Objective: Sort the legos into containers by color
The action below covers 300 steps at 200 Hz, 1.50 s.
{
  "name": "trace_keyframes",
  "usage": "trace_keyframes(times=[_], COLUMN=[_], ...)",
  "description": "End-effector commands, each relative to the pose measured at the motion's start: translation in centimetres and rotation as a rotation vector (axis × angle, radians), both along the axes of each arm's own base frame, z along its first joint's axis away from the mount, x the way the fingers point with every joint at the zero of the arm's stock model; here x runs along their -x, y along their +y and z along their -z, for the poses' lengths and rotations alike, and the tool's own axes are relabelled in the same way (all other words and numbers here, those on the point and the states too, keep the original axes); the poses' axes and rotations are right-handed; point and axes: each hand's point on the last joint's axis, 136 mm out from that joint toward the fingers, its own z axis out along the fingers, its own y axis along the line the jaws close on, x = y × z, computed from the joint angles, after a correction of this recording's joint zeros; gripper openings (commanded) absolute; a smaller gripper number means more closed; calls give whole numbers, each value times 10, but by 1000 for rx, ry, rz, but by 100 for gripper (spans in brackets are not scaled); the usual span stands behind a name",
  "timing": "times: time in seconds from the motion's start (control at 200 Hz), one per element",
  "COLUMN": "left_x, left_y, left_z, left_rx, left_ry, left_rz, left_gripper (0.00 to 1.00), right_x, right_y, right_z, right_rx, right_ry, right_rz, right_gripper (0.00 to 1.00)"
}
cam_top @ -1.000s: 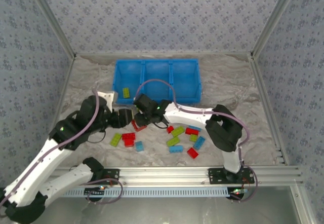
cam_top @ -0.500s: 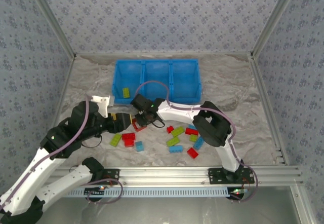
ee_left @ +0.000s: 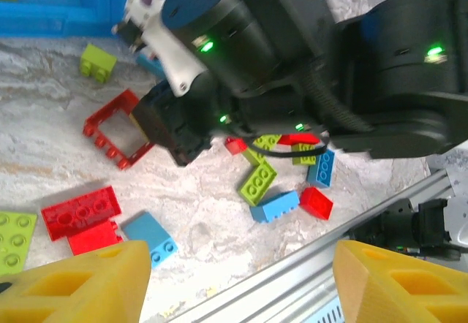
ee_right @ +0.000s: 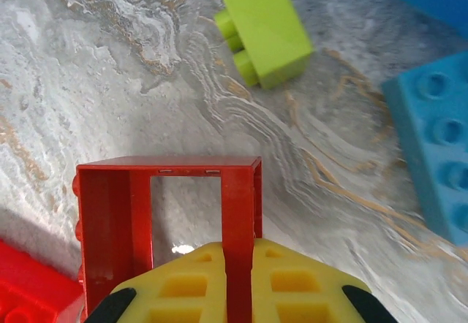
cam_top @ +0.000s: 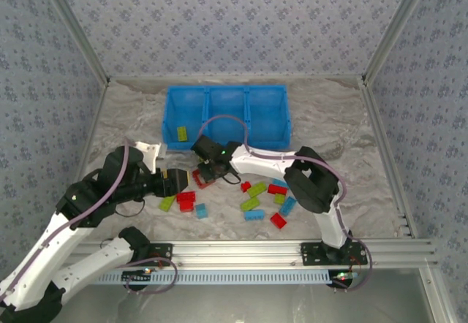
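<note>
**Item: right end effector** [ee_right: 239, 273]. Condition: pressed together on one wall of the red frame [ee_right: 117, 213], a yellow pad [ee_right: 183, 286] on each side of that wall. In the top view it [cam_top: 205, 172] sat low over the table [cam_top: 329, 126], just short of the bin's near wall.

**Held piece: red frame** [cam_top: 198, 182]. Hollow square, lying flat on the table and not lifted. Just beyond it at 1 o'clock in the right wrist view lay a yellow-green brick [ee_right: 267, 38], and at 3 o'clock a light-blue brick [ee_right: 435, 147].

**Item: left end effector** [ee_left: 238, 286]. Condition: fingers [ee_left: 80, 283] spread wide, nothing between them. In the top view it [cam_top: 175, 183] was at 9 o'clock of the frame, close beside it.

**Loose stock: legos.** A red brick [cam_top: 186, 200], a yellow-green one [cam_top: 167, 202] and a light-blue one [cam_top: 200, 210] lay at 6 to 7 o'clock of the frame. A mixed scatter [cam_top: 257, 189] lay at 3 to 4 o'clock.

**Receptacle: bin** [cam_top: 270, 142]. At 12 o'clock of the frame, with three compartments. The left one held one yellow-green brick [cam_top: 181, 133]. I saw nothing in the other two.

**Step, as judged:** grasp made on the frame, early in the sort.

**Next move, as judged:** lift straight up so that the thin wall does not twist in the pinch, clear the bin's near wall, and carry to 12 o'clock. Release over a compartment other than the yellow-green one.
</note>
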Motion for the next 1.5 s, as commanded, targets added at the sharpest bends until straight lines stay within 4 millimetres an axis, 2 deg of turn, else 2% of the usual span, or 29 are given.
trace_keyframes(times=[0.0,0.08,0.165,0.26,0.33,0.45,0.53,0.62,0.73,0.914,1.114,1.239,1.494], left_x=[16,13,3,-15,-29,-50,-61,-71,-82,-86,-81,-78,-74], left_y=[0,-3,-8,-18,-31,-68,-100,-131,-157,-174,-172,-166,-160], left_z=[3,1,-8,-21,-30,-46,-53,-58,-53,-44,-26,-14,4], left_rx=[-7,-2,8,-10,-67,-182,-225,-235,-237,-280,-298,-304,-308], left_ry=[77,77,49,-8,-61,-160,-209,-258,-262,-249,-221,-195,-157], left_rz=[38,41,25,12,16,35,43,24,-19,-36,-50,-70,-88], left_gripper=[66,66,66,65,65,65,65,64,64,64,64,64,64], right_x=[-3,-3,-7,-16,-27,-49,-64,-83,-107,-136,-160,-166,-175], right_y=[-15,-29,-52,-96,-133,-190,-214,-233,-242,-235,-218,-214,-214], right_z=[-51,-77,-105,-132,-143,-143,-141,-134,-118,-91,-62,-41,-21], right_rx=[-49,-64,-72,-31,8,43,33,43,44,34,26,39,33], right_ry=[-78,-116,-165,-214,-238,-235,-224,-216,-178,-113,-53,-21,5], right_rz=[59,89,145,229,303,420,471,512,534,530,507,514,529], right_gripper=[11,11,10,10,10,10,10,10,10,9,9,10,12])
